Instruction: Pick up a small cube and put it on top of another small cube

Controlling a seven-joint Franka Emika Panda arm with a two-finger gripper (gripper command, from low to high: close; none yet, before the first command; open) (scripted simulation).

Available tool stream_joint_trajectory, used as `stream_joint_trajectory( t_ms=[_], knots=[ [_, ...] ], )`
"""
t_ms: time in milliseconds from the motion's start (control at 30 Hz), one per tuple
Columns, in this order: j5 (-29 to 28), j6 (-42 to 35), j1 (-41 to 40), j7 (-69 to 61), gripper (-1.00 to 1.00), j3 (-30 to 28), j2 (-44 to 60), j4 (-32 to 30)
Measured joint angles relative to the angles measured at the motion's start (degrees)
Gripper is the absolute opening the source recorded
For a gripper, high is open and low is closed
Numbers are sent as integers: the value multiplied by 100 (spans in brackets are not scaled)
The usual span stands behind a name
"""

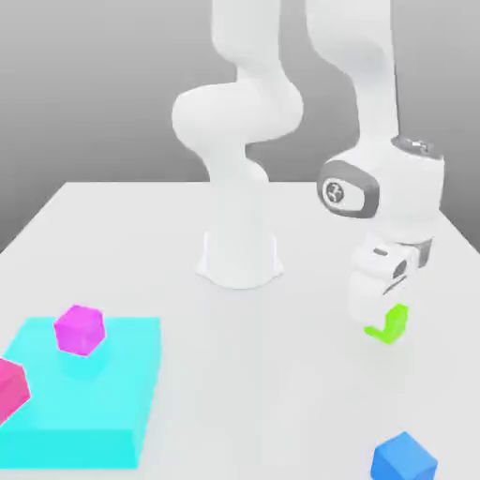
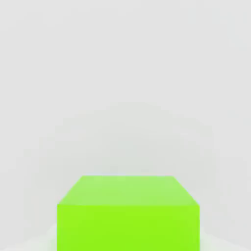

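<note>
In the exterior view the table [image 1: 281, 375] carries one lime-green cube [image 1: 389, 323], one blue cube [image 1: 403, 459], two magenta cubes [image 1: 79, 330] and one cyan slab [image 1: 84, 394]; the gripper [image 1: 380, 314] is clamped on the green cube toward that view's right, bare table lying between it and the slab; the blue cube sits near the front edge. In the hand view one green cube [image 2: 127, 213] sits close up, pale surface beyond it.

Soft, even, bright light fills both renders, with no glare and no hard shadows; only a faint diffuse shade lies on the white table [image 1: 281, 375] at six o'clock of the arm's base [image 1: 239, 258]. Edges look slightly soft throughout, and the grey backdrop lightens toward twelve o'clock.
</note>
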Motion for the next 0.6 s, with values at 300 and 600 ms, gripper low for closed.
stream_joint_trajectory(
  t_ms=[300, 600],
  knots=[
    [463, -1076, -245, -1115, -100, -594, 238, 1316],
    [212, -2131, -909, -1967, -100, -1095, 1064, 3182]
  ],
)
